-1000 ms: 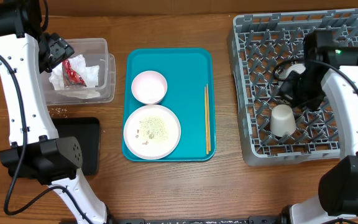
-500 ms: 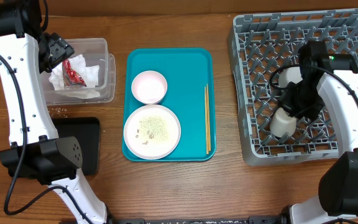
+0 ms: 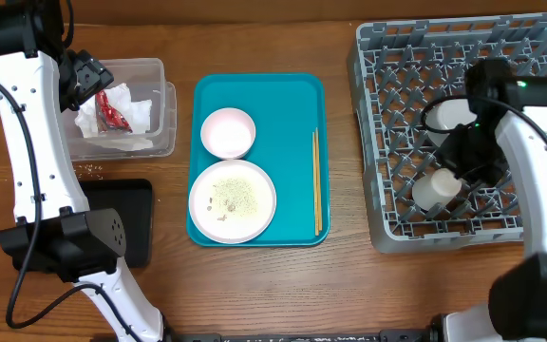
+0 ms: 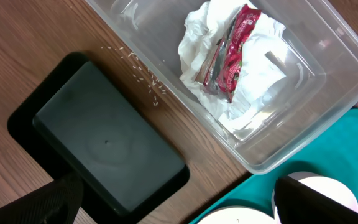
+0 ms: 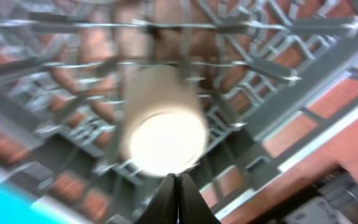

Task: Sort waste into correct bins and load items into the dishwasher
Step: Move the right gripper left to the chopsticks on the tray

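My left gripper [image 4: 179, 214] hangs open above the clear tub, with nothing between its fingers [image 4: 42, 202]. Below it, the clear tub [image 4: 328, 81] holds crumpled napkins [image 4: 253, 81] and the red wrapper [image 4: 232, 53]. Loose rice grains [image 4: 145, 78] lie on the wood beside the tub. My right gripper [image 5: 176, 180] is shut and empty in the grey dish rack [image 3: 387, 57], right beside the tilted white cup [image 5: 163, 124]. The grey-white bowl [image 3: 449, 116] sits in the rack behind it. The white plate [image 3: 254, 214] with crumbs, small dish [image 3: 228, 132] and chopsticks [image 3: 316, 180] lie on the teal tray.
The teal tray [image 3: 297, 104] fills the table's middle. The dish rack's upright pegs surround my right gripper closely. The left arm's base [image 3: 65, 242] stands beside the black tray [image 3: 131, 218]. Bare wood runs along the front edge.
My right arm moved a little toward the front inside the rack; the white cup turned slightly where it lay. The left arm stayed still.
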Available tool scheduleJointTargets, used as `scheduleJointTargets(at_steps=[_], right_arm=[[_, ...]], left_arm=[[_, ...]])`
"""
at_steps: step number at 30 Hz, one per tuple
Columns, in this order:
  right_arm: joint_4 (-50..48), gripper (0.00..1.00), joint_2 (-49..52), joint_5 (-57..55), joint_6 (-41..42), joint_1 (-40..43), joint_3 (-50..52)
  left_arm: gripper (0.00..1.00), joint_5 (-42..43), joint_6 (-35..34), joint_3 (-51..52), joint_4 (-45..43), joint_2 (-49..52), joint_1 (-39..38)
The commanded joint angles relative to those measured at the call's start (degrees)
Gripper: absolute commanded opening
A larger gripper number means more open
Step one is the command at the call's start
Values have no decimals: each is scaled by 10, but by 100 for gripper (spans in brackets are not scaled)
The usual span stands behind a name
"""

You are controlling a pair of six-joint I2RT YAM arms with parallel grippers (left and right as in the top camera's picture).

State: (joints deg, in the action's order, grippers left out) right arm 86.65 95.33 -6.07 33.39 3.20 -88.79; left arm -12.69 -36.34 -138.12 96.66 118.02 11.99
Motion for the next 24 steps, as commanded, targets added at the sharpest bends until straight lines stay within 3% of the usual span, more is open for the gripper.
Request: scheduleJointTargets(at_steps=[1,4,8,16,20,24], right_arm=[[-20,8,-54,91,-44,-15,-29],[-53,20,-71,144,-54,-46,-29],[-103,54,-68,152,-54,-115,-28],[-214,85,-37,89,-53,-249,-14],[-223,85,6,43,-30,-290,-11],[-240,63,67,42,-30,-317,-11]], left_arm=[[100,-8,-10,1,1,-5,-4],[100,-8,-10,1,1,-5,-4],[100,-8,-10,1,1,-5,-4],[100,-8,-10,1,1,-5,-4],[100,-8,-10,1,1,-5,-4],[100,-8,-10,1,1,-5,-4]])
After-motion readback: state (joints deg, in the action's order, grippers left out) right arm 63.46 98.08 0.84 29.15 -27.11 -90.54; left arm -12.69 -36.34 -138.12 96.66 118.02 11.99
